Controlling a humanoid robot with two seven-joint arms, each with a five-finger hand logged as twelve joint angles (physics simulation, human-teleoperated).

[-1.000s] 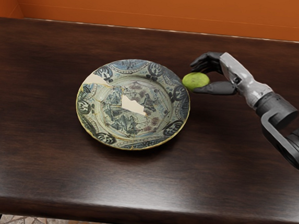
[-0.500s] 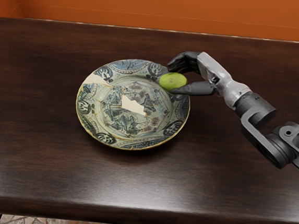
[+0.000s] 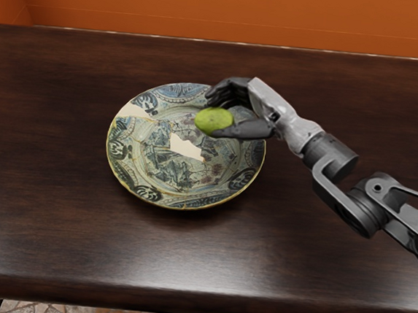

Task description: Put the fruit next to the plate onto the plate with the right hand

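A round green fruit (image 3: 213, 119) is held in my right hand (image 3: 225, 111), whose dark fingers curl over its top while the thumb presses from below. The hand and fruit hover over the upper right part of a patterned ceramic plate (image 3: 143, 173) that lies in the middle of the dark wooden table (image 3: 56, 231). My right arm reaches in from the picture's right edge, over the plate's right rim. I cannot tell whether the fruit touches the plate's surface. The left arm does not show.
The table's back edge meets an orange wall (image 3: 229, 12). Bare dark wood surrounds the plate on every side, and the table's front edge runs along the bottom of the view.
My right hand has carried the fruit leftward, from beside the plate's right rim to above the plate's upper right area. The plate has stayed where it was.
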